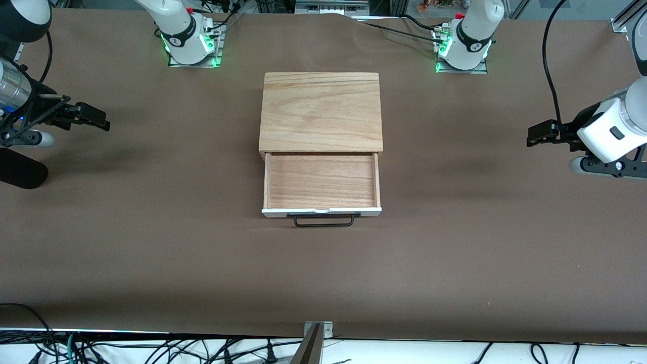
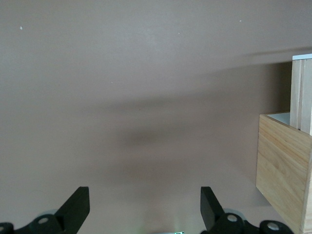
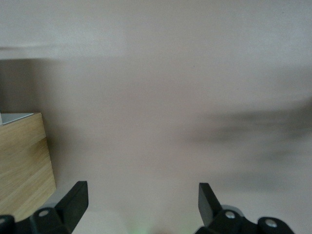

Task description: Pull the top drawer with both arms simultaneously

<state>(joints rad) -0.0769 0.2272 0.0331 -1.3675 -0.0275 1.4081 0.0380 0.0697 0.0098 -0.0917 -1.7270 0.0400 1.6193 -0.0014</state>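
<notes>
The top drawer stands pulled out of the light-wood box, toward the front camera. Its reddish-brown interior is bare; its white front panel carries a thin black bar handle. My left gripper is open and empty, over bare table toward the left arm's end. Its wrist view shows the open gripper, the box's side and the drawer's side. My right gripper is open and empty, over bare table toward the right arm's end. Its wrist view shows the open gripper and the box.
The brown table carries only the box. The right arm's base and the left arm's base stand farthest from the front camera. Cables and a metal bracket lie at the table's near edge.
</notes>
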